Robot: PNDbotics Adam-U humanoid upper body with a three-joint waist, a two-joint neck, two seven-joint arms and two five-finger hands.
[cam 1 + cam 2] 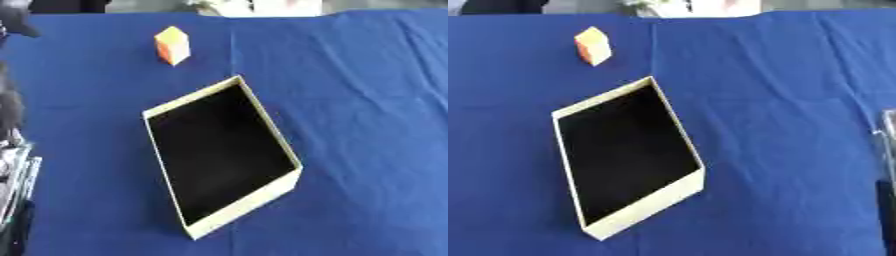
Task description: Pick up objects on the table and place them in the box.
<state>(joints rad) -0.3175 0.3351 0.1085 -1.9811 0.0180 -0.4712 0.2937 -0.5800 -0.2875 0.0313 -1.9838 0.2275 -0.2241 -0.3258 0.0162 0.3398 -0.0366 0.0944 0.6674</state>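
My fingers' state I cannot tell; both my hands show only at the edges. The box (241,200) sits dark inside, the orange block (172,45) well beyond it on the blue surface (367,100). The right eye view shows a silvery part (888,150) at its right edge.

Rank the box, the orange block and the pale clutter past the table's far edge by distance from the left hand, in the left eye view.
From the left hand at the lower left edge:
1. box, centre of the table, nearest.
2. orange block, upper left.
3. pale clutter, top edge, farthest.
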